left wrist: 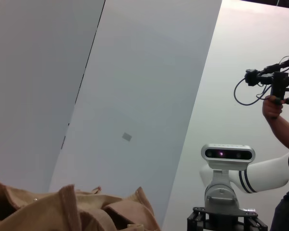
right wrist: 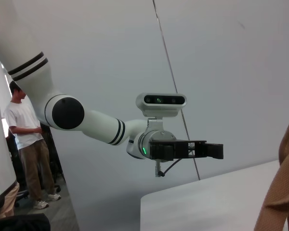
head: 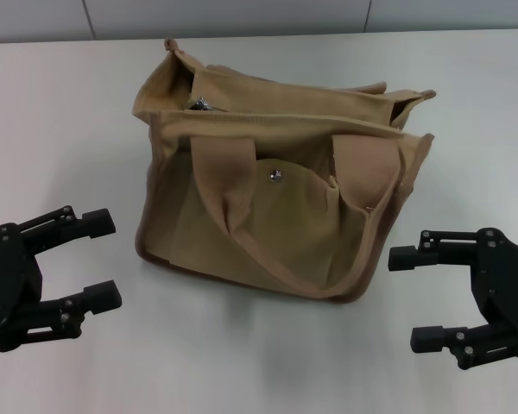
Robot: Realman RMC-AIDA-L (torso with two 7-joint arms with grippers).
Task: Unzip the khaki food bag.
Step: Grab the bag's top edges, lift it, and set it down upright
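The khaki food bag (head: 276, 216) stands on the white table (head: 60, 112), tilted a little away from me. Its front strap handle (head: 233, 185) hangs down over the pocket flap with the silver snap (head: 277, 175). A metal zipper pull (head: 200, 104) shows at the far left end of the bag's top. My left gripper (head: 104, 260) is open and empty, low at the bag's left, apart from it. My right gripper (head: 412, 297) is open and empty at the bag's right front corner, apart from it. The bag's top (left wrist: 72, 211) shows in the left wrist view and its edge (right wrist: 285, 187) in the right wrist view.
A grey wall (head: 242, 17) runs behind the table's far edge. A person (right wrist: 24, 144) stands off to the side in the right wrist view. A hand holding a black device (left wrist: 275, 91) shows in the left wrist view.
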